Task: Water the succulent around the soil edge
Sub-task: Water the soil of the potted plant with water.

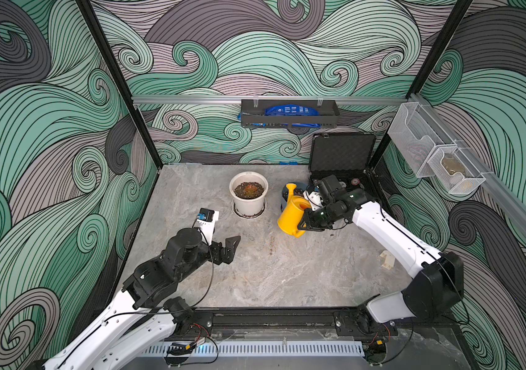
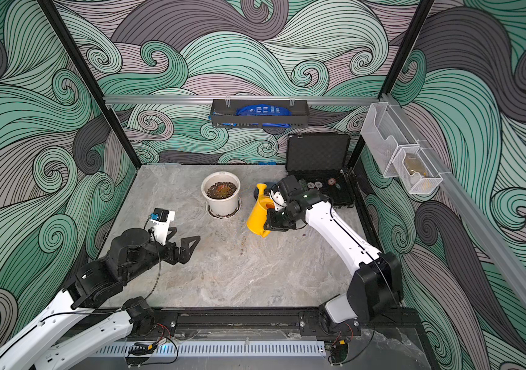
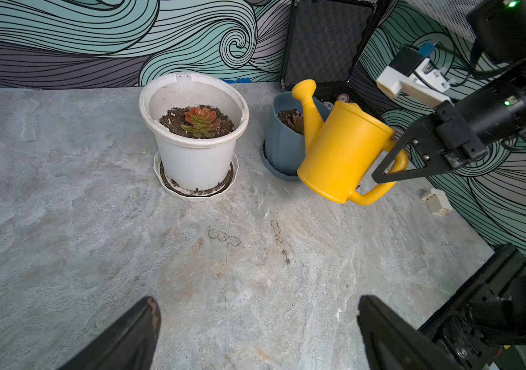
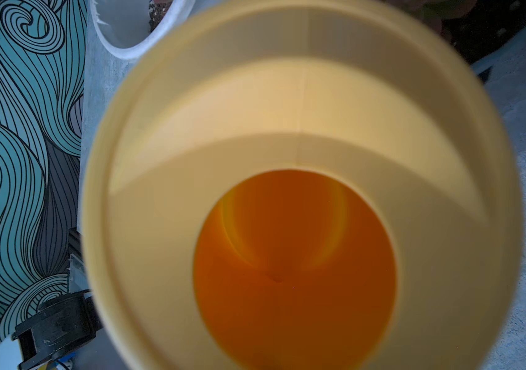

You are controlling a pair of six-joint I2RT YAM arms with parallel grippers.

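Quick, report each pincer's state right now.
Left pincer: open, holding nothing.
Right pincer: shut on the handle of the yellow watering can.

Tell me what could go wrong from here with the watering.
1. The spout of the watering can hangs by the blue-grey pot; tipping now could spill some water beside it.
2. The right gripper pinches only the handle, so the can may swivel in the fingers.
3. The soil ring around the succulent is narrow; water may land on the leaves or the rim of the blue-grey pot.
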